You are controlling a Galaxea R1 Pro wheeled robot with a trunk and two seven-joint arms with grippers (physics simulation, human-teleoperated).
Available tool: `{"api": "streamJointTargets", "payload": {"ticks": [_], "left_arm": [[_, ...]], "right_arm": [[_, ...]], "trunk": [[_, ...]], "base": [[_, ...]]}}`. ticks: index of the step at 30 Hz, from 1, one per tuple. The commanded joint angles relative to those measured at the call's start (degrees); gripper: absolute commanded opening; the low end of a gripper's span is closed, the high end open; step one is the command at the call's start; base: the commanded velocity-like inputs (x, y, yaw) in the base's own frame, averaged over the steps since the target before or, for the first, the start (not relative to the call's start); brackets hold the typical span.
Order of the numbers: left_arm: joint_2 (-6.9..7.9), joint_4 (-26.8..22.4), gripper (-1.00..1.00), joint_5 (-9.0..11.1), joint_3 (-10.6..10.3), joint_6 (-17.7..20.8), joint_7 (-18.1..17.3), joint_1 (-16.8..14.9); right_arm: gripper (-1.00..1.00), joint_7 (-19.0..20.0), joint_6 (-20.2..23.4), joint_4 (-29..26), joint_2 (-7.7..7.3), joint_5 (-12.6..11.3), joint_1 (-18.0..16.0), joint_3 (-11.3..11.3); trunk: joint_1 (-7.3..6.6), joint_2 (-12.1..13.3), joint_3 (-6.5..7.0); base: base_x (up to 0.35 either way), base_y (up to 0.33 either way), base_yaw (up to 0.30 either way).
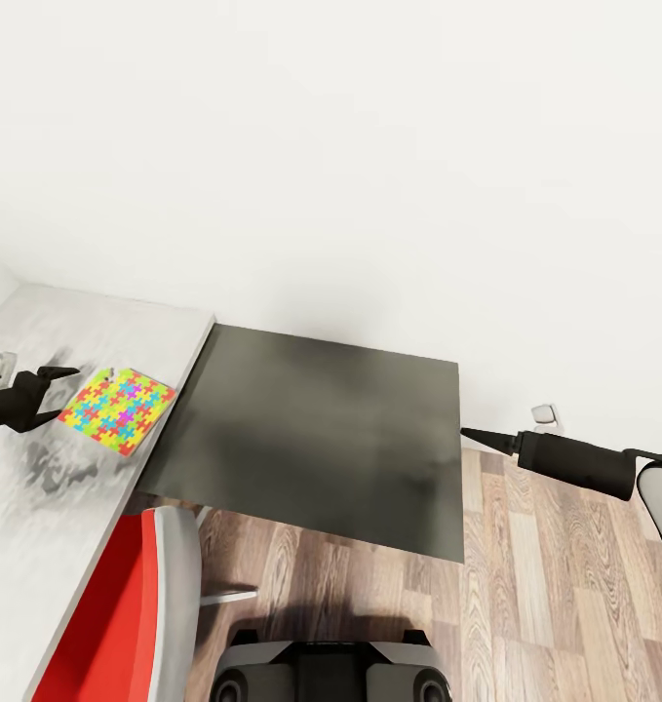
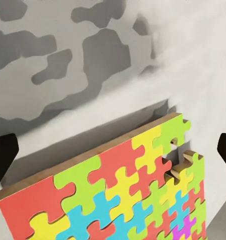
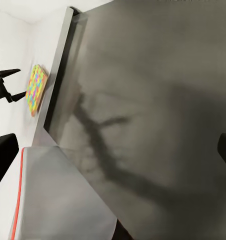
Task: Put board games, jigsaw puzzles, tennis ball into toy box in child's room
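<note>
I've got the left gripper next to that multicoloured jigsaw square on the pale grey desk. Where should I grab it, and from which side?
The thin multicoloured jigsaw puzzle square lies flat on the pale grey desk top, so pinch its thickness at the edge facing the open left gripper. Coming in low from that side looks best; the left wrist view shows that brown edge between the fingers.

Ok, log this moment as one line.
left claw: open, beside puzzle, not gripping | puzzle: flat on pale desk | right claw: beyond dark desk section, state unclear | toy box: unseen
</note>
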Motion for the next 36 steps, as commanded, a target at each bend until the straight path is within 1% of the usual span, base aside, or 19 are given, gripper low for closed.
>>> {"api": "streamJointTargets", "payload": {"ticks": [1, 20, 36], "left_arm": [[-4.03, 0.02, 1.00, -0.15, 0.09, 0.29, 0.64, 0.06], [-4.19, 0.07, 1.00, -0.04, 0.33, 0.26, 0.69, -0.05], [-4.07, -0.07, 1.00, 0.54, 0.56, 0.28, 0.35, -1.52]], "right_arm": [[1.00, 0.35, 0.26, -0.01, 0.00, 0.26, -0.04, -0.06], [1.00, 0.35, 0.26, 0.00, 0.00, 0.26, -0.04, -0.09], [1.00, 0.35, 0.26, 0.01, 0.00, 0.26, -0.04, -0.07]], "trunk": [[0.14, -0.06, -0.08], [0.14, -0.06, -0.08], [0.14, -0.06, -0.08]], "base": [[0.000, 0.000, 0.000], [0.000, 0.000, -0.005], [0.000, 0.000, -0.160]]}}
